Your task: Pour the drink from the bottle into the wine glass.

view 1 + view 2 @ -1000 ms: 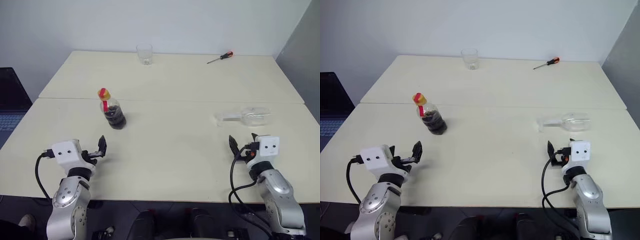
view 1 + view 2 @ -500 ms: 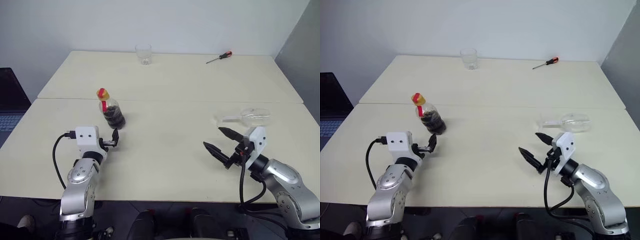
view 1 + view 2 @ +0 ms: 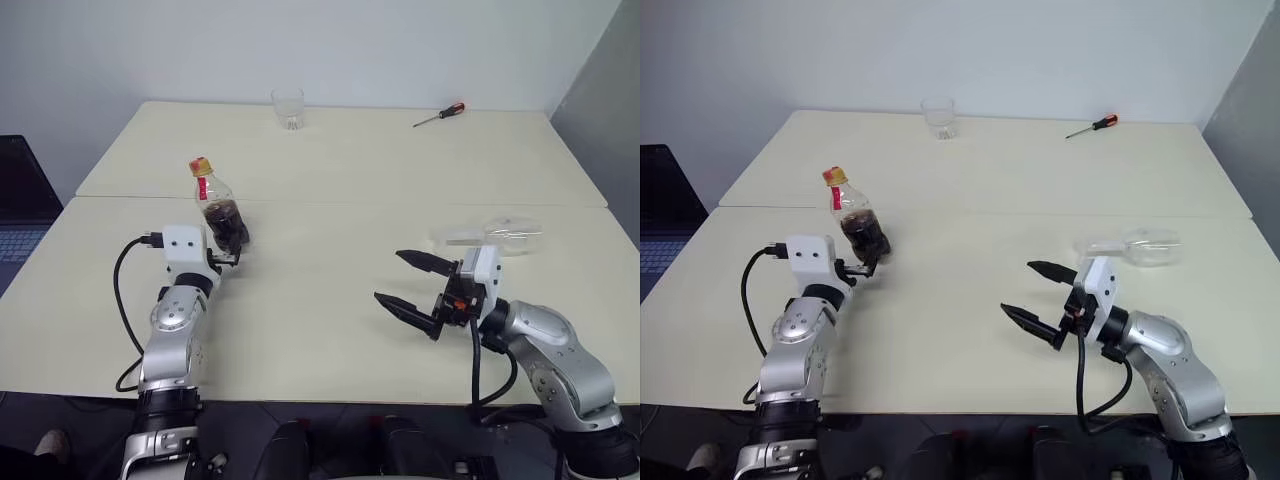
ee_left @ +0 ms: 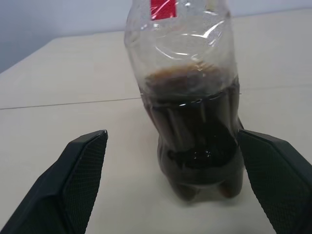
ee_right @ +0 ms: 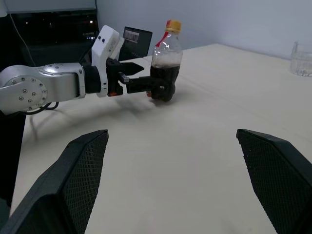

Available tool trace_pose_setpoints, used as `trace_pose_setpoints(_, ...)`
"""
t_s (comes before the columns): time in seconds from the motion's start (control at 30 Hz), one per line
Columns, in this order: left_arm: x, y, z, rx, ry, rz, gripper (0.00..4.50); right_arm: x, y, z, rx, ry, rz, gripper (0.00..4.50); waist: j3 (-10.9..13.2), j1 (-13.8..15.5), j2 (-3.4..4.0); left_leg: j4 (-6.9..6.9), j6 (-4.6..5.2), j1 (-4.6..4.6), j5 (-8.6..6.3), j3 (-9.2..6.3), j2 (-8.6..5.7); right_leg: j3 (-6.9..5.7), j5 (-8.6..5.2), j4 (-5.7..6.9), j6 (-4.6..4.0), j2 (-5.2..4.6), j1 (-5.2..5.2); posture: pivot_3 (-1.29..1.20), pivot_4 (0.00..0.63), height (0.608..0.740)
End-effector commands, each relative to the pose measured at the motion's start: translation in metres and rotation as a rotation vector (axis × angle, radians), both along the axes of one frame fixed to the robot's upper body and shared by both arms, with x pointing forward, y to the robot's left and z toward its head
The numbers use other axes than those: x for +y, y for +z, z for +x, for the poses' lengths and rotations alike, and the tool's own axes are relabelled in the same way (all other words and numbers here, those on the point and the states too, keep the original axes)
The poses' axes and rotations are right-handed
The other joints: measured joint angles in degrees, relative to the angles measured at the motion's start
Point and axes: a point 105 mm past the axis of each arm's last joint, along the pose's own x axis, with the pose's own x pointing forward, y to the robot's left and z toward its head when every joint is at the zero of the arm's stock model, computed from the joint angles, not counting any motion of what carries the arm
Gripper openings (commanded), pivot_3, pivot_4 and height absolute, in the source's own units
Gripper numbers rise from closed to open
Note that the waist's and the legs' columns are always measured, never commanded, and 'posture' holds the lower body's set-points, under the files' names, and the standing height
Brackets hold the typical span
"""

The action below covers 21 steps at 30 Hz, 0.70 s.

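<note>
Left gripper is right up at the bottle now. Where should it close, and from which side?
Close on the bottle's bulbous lower body, probably at the level of the drink, coming in level from the near side as the open left gripper is already lined up. The bottle is between the two fingers, its top leaning away from the gripper; the neck above is narrower and a grip there would likely tip more easily.

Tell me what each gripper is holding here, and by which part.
Nothing is held. The left gripper is open with its fingers either side of the bottle, not closed on it. The right gripper is open and empty above the table.
</note>
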Motion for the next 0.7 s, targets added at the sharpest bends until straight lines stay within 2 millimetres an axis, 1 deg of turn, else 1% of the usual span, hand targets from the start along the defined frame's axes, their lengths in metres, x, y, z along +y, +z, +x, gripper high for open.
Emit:
trace_pose_setpoints(0.03,-0.0063,0.0040,0.0044,-0.029,-0.026,0.015,4.48,0.0012,0.0090,0.0007,-0.038,0.008,0.021,4.50,0.0,0.0,0.00,0.00,0.00,-0.01,0.00,0.02,0.00,0.03,0.00,-0.01,0.00,-0.01,0.00,0.00,0.150,0.740)
trace_pose_setpoints(0.33,-0.0113,0.0003,0.0052,-0.028,-0.050,0.016,4.48,0.0012,0.0088,0.0021,-0.037,-0.008,0.024,4.50,0.0,0.0,0.00,0.02,0.00,-0.03,0.00,0.02,0.02,0.03,0.00,0.01,0.00,-0.05,-0.04,0.00,0.150,0.740)
trace_pose_setpoints(0.7,-0.0061,0.0026,0.0065,-0.033,-0.032,0.005,4.48,0.0005,0.0088,0.0047,-0.039,-0.022,0.026,4.50,0.0,0.0,0.00,0.02,0.00,-0.03,0.00,0.04,0.01,0.04,0.00,0.00,0.00,-0.05,-0.04,0.00,0.150,0.740)
